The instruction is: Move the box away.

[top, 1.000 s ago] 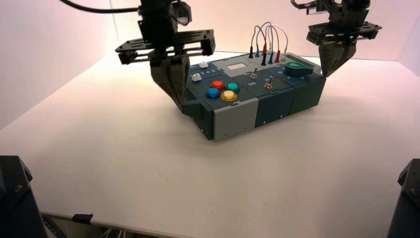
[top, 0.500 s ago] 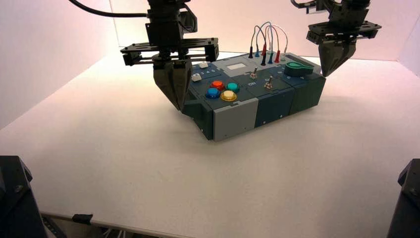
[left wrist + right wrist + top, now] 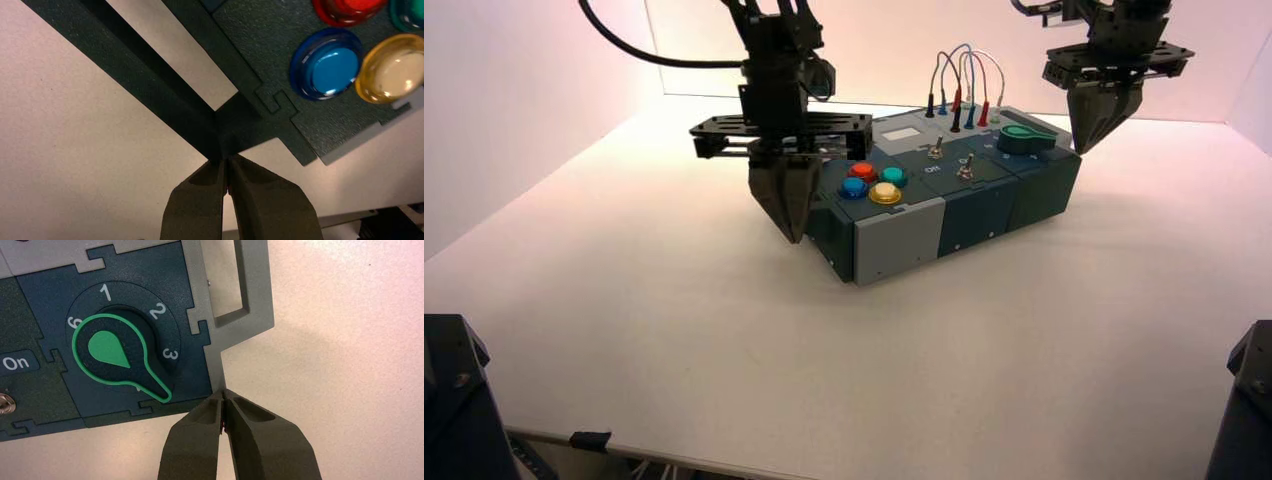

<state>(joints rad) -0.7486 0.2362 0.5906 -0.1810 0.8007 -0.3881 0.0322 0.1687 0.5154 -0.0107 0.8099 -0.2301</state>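
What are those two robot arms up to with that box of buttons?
They seem set to push the box away across the white table. The left gripper, fingers shut, sits low at the box's left handle, near the coloured buttons. The right gripper, also shut, hangs by the right end beside the green knob.

A wide white table (image 3: 674, 330) fills the scene, its surface plain and matte. Pale walls (image 3: 514, 90) rise behind and to the left of it. Down at the near edge, a small black clip (image 3: 590, 440) sits on the table's rim.
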